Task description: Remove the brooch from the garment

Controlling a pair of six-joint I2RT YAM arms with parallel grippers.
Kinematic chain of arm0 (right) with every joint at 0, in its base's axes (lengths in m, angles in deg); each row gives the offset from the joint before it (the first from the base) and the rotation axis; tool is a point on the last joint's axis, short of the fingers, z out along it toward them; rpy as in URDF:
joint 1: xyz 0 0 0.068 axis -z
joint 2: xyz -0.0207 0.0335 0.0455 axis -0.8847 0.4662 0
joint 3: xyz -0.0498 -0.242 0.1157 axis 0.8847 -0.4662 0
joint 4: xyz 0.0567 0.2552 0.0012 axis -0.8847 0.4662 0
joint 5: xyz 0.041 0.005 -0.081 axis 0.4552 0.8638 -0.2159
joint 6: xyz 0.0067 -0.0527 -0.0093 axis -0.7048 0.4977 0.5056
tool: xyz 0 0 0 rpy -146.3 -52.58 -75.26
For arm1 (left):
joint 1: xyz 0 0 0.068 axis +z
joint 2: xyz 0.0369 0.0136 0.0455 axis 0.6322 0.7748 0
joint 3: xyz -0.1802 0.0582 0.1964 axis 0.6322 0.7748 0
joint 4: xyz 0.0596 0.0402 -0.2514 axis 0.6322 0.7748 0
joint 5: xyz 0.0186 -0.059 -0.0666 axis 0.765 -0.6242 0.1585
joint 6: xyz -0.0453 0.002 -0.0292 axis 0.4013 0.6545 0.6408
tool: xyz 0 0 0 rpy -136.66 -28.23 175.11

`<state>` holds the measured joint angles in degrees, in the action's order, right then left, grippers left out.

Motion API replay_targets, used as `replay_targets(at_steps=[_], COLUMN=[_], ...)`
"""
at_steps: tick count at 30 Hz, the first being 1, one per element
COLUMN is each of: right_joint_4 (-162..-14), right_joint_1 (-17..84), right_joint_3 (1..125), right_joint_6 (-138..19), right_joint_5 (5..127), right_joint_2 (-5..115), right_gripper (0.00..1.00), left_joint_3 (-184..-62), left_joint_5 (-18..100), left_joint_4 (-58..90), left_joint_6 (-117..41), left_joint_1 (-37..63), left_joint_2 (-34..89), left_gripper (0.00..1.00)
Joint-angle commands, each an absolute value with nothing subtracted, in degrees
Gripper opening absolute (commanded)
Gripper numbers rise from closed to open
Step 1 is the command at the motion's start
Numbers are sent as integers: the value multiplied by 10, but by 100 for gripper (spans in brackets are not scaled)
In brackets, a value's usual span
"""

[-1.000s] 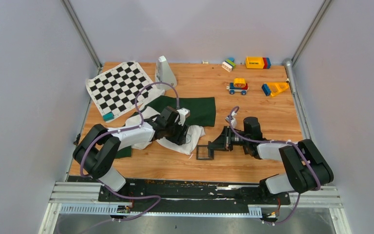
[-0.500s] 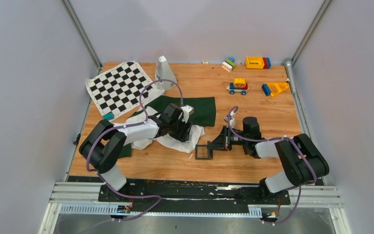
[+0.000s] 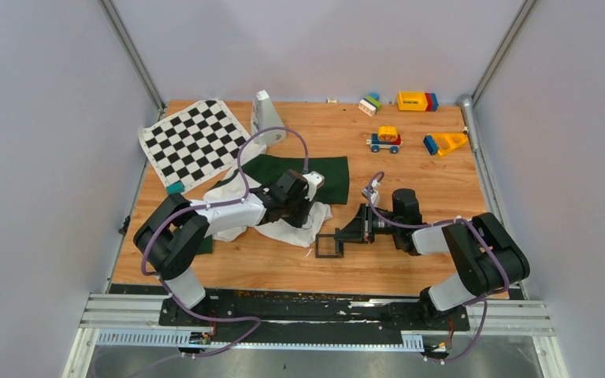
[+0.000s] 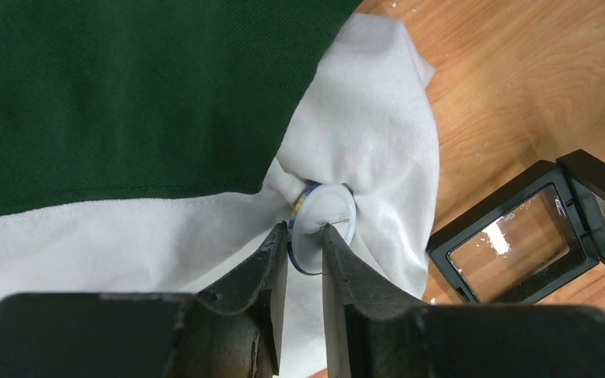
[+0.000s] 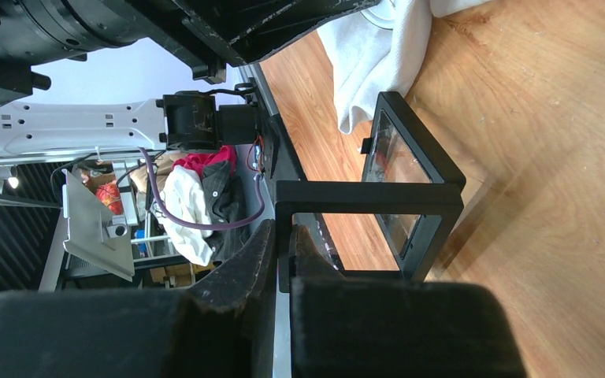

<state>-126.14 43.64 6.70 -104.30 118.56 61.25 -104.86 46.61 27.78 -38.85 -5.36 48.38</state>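
The garment (image 3: 315, 177) lies bunched at mid-table, its white body (image 4: 126, 236) below a dark green sleeve (image 4: 126, 94). The brooch (image 4: 327, 216) shows as a small round white disc with a blue and yellow rim and a thin wire pin, wrapped in white cloth. My left gripper (image 4: 306, 230) is closing on its lower edge; it also shows in the top view (image 3: 306, 209). My right gripper (image 5: 283, 236) is shut on one edge of the open black square tray (image 5: 362, 193), just right of the garment (image 3: 331, 246). The tray's rim (image 4: 492, 213) lies close beside the brooch.
A chequered mat (image 3: 193, 142) with a teal block (image 3: 175, 188) lies at the back left, and a white stand (image 3: 266, 116) behind the garment. Toy blocks (image 3: 417, 101), a toy car (image 3: 384, 139) and a yellow-blue toy (image 3: 445, 142) sit at the back right.
My left gripper has moved a little to the right over the garment, towards the tray. The right gripper and the tray have hardly moved.
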Motion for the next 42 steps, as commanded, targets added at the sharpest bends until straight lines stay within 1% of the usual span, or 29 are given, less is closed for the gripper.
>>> replay_targets(at_steps=[1,3,5,6,9,15,21,26,35,42], right_joint_4=[-1280,-1275,-1272,-1271,-1268,-1258,-1254,-1268,-1330,-1371], right_joint_1=[438,438,438,438,438,439,441,446,449,449], right_joint_3=[75,76,77,77,78,80,83,88,94,92], right_joint_6=[-1034,-1032,-1030,-1029,-1029,-1025,-1028,-1051,-1089,-1108], right_joint_5=[1197,1196,1194,1194,1192,1190,1191,1209,1240,1251], right_joint_2=[611,610,610,610,610,605,599,606,648,678], right_gripper=[0,0,0,0,0,0,0,0,0,0], left_joint_3=[-1038,-1025,-1013,-1008,-1004,-1002,-976,-936,-876,-872], left_joint_5=[494,490,473,467,444,431,462,492,491,494], left_joint_4=[277,265,254,251,247,249,217,143,15,-6], left_joint_6=[-396,-396,-398,-398,-399,-402,-432,-464,-558,-585], left_joint_1=[-60,-62,-61,-61,-61,-68,-117,-152,-180,-191], left_joint_2=[440,417,401,397,388,387,354,313,311,326], left_gripper=[27,24,18,13,11,0,0,0,0,0])
